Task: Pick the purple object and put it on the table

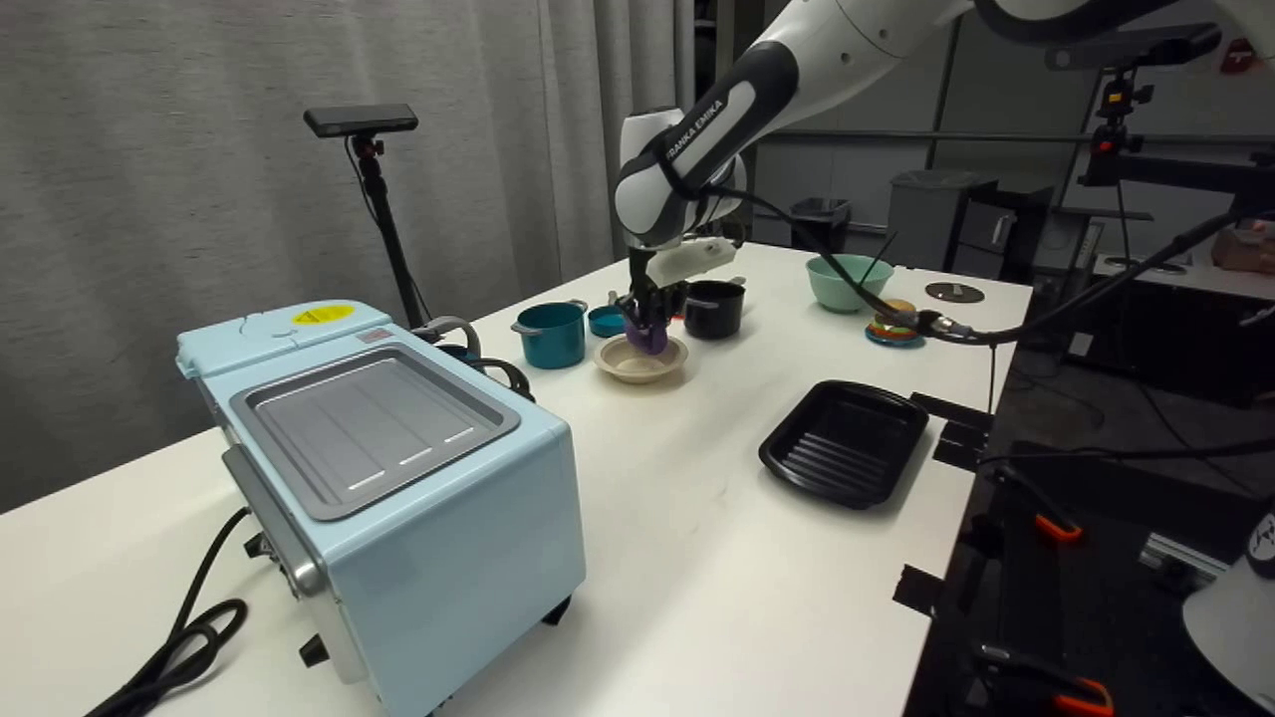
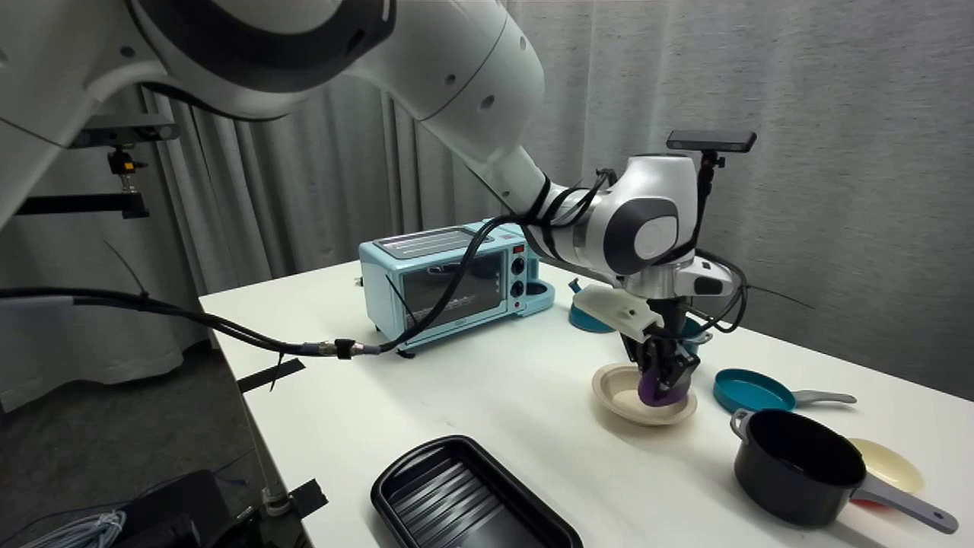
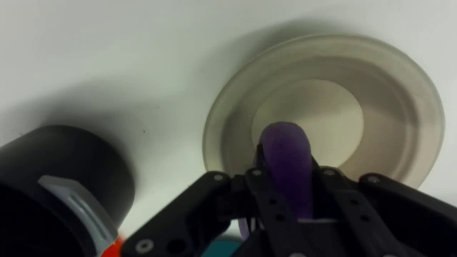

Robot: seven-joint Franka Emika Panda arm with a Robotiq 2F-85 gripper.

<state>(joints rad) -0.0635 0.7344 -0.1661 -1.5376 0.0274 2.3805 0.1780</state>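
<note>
Plainly, pincer [image 3: 287, 166] clamped on the purple object [image 3: 285, 141], over a cream bowl [image 3: 385, 85] (black pot [image 2: 795, 476] near), white table [image 2: 472, 388] beneath.

In both exterior views you have a shallow, round cream bowl [image 2: 620, 392] between a boxy, light-blue toaster oven [image 2: 487, 288] and a round, dark-grey, long-handled pot [image 2: 784, 487], with a round teal frying pan [image 2: 753, 392] near that pot. You see a ridged, black, rectangular tray [image 1: 847, 443] and, in an exterior view, a round mint-green bowl [image 1: 832, 292] near a layered burger [image 1: 885, 327] on a blue plate [image 1: 893, 343].
</note>
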